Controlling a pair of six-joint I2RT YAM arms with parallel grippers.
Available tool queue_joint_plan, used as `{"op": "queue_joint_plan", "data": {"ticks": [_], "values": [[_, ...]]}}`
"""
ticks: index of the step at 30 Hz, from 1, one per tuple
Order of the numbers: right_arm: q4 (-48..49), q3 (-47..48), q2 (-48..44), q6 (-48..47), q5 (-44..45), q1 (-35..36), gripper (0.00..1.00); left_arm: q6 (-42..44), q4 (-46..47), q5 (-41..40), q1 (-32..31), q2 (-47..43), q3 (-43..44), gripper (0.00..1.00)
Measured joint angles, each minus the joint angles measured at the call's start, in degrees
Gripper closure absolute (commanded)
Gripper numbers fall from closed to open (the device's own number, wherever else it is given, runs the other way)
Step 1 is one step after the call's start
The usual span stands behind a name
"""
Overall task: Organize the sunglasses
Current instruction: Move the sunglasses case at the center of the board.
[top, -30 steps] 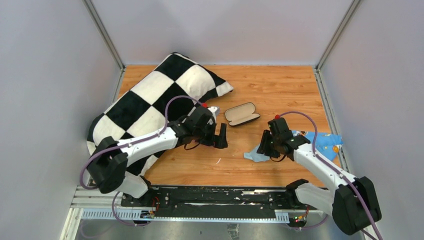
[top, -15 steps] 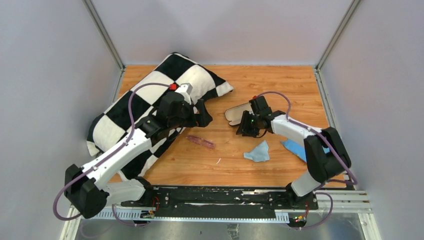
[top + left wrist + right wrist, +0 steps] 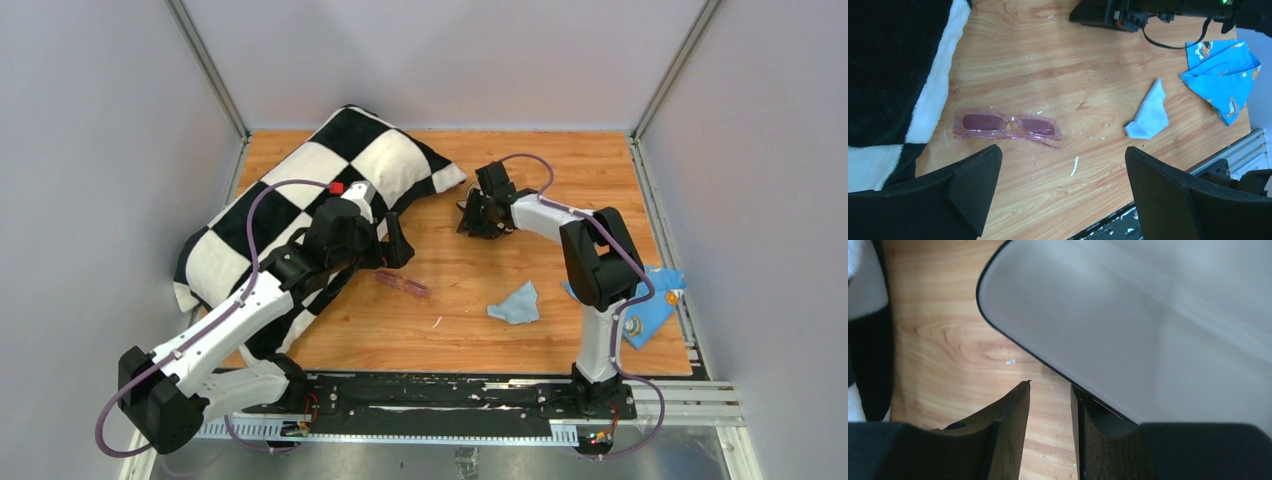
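Currently: sunglasses (image 3: 1007, 125), pink translucent, folded, flat on wood table (image 3: 560, 180), just beside checkered pillow (image 3: 290, 200). L gripper (image 3: 1063, 187) above them, jaws spread wide, empty. R gripper (image 3: 1050, 432) part open at glasses case (image 3: 1128, 330) rim; grip can't tell. Pale blue cloth (image 3: 1149, 111) nearby.

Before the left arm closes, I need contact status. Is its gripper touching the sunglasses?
Apart. The left wrist view shows the sunglasses flat on the table, with bare wood between them and the open left gripper.
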Motion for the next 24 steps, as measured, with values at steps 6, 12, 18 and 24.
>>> {"op": "queue_joint_plan", "data": {"ticks": [6, 12, 18, 24], "values": [[-1.2, 1.2, 0.1, -0.2, 6.6, -1.5, 0.54, 0.8, -0.5, 0.4, 0.0, 0.7, 0.0, 0.00], [-1.7, 0.4, -0.5, -0.5, 8.4, -6.4, 0.54, 1.6, 0.5, 4.1, 0.0, 3.8, 0.0, 0.00], [-1.5, -3.0, -3.2, -2.5, 8.3, -7.6, 0.55, 3.0, 1.3, 9.0, 0.0, 7.2, 0.0, 0.00], [-3.0, -13.7, -15.3, -6.3, 9.5, -7.5, 0.51, 6.5, 3.1, 17.5, 0.0, 10.4, 1.1, 0.00]]}}
